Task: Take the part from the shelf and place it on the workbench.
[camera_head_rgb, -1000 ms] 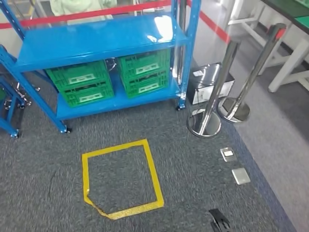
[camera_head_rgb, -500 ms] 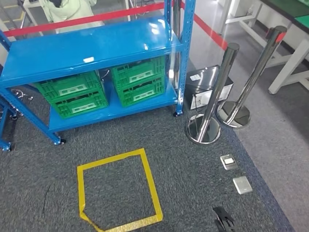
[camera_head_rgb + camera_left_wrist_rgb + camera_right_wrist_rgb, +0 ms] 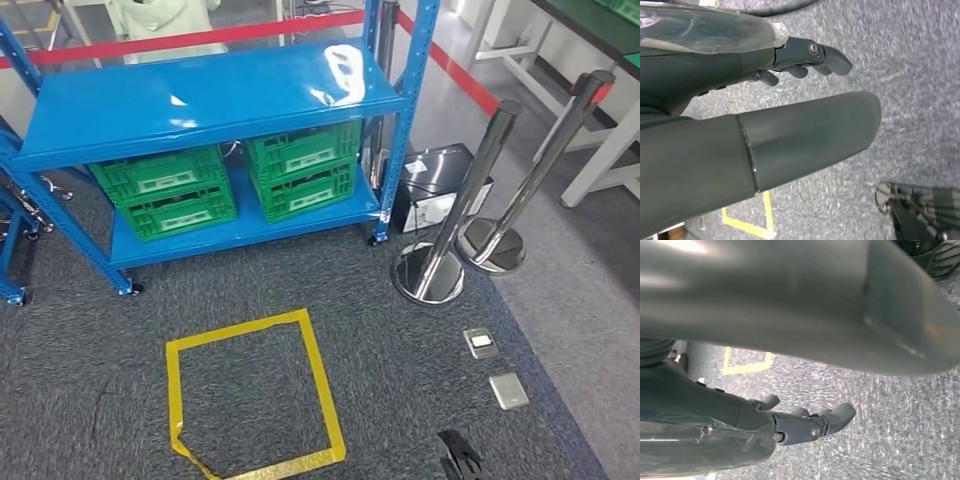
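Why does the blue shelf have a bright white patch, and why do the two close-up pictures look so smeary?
Head view: ceiling light glares off the glossy top of the blue shelf. Left wrist view: the carpet is motion-blurred. Right wrist view: the near thumb is out of focus.

The head view is bright and evenly lit from overhead. A white glare patch sits on the blue shelf's top board (image 3: 211,95) toward one o'clock, and the chrome stanchion posts (image 3: 483,185) carry long highlights. Shadows on the grey carpet (image 3: 392,330) are soft. Both wrist views are dimmer, the left thumb (image 3: 791,142) and right thumb (image 3: 798,295) smeared, probably out of focus.
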Controlling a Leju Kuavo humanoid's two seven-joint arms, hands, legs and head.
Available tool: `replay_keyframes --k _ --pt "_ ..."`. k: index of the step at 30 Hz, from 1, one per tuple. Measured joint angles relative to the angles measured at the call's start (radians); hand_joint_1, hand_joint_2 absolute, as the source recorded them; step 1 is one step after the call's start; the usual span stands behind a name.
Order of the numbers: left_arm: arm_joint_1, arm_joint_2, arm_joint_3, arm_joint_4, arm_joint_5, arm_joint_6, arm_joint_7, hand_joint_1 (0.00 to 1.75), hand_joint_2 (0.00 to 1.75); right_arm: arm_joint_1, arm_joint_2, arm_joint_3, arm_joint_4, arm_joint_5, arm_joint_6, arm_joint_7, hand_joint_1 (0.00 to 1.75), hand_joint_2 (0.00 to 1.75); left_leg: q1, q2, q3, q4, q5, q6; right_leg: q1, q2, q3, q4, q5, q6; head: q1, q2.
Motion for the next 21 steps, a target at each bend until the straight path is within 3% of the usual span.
replay_keyframes --k 4,8,12,16,18,20,21 --pt "0.000 0.000 0.000 0.000 0.000 0.000 0.000 0.00 0.00 0.000 0.000 0.000 0.000 -0.010 0.000 0.001 0.00 0.00 0.000 0.001 -0.002 0.003 -0.002 0.003 0.000 0.000 0.001 -0.003 0.002 0.010 0.007 0.000" --pt "0.000 0.000 0.000 0.000 0.002 0.002 0.002 0.00 1.75 0.000 0.000 0.000 0.000 -0.017 0.001 0.004 0.00 0.00 0.000 0.001 -0.003 0.004 -0.003 0.005 -0.001 0.000 0.002 -0.007 0.001 0.035 0.008 0.000" --pt "0.000 0.001 -0.001 0.000 -0.002 0.013 0.014 0.00 1.75 0.000 0.000 0.000 0.000 -0.028 0.001 0.011 0.00 0.00 0.002 0.001 -0.002 0.003 -0.003 0.005 0.000 0.000 0.001 -0.007 0.001 0.042 0.004 0.000" --pt "0.000 0.001 -0.002 0.000 -0.007 0.027 0.032 0.00 1.75 0.000 0.000 0.000 0.000 -0.033 -0.001 0.003 0.00 1.75 0.005 0.001 -0.001 0.001 -0.003 0.004 0.004 0.000 0.001 -0.007 0.001 0.042 0.001 0.000" --pt "0.002 0.000 0.000 0.000 -0.019 0.034 0.044 0.00 1.75 0.002 0.000 -0.001 0.000 -0.026 -0.001 0.006 0.00 1.75 0.006 0.001 0.000 0.000 -0.002 0.004 0.005 0.000 0.001 -0.007 0.001 0.041 -0.001 0.000" --pt "0.008 -0.003 0.011 0.000 -0.049 0.033 0.047 0.00 0.87 0.007 0.000 -0.004 -0.001 -0.006 0.000 0.012 0.00 1.75 0.007 0.001 0.000 -0.001 -0.002 0.003 0.006 0.000 0.001 -0.007 0.001 0.041 -0.002 0.000" --pt "0.011 -0.004 0.015 0.000 -0.059 0.032 0.047 0.00 0.58 0.009 0.000 -0.006 -0.002 0.000 0.000 0.013 0.00 1.75 0.007 0.001 0.000 -0.001 -0.002 0.003 0.006 0.000 0.001 -0.007 0.001 0.041 -0.002 0.000"
